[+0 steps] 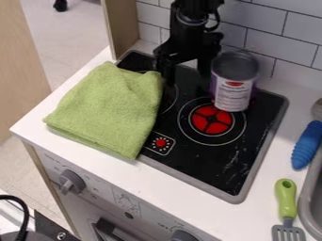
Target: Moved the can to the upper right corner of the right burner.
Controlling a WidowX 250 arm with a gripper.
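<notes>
Towel (107, 108) at 9 o'clock was solid light green. Can (233, 84) at 2 had a white-and-purple label. Burner (204, 123) was red, black-crossed, white-ringed. Spatula handle (286, 198) at 4 was green.

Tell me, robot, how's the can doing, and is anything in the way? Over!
Gripper open, beside can. Can upright, upper right of right burner. Green towel left, clear of can. Over.

No readable text found; print on the label (232, 96) of the can (237, 74) and on the front panel (100, 194) is too small to decipher.
</notes>
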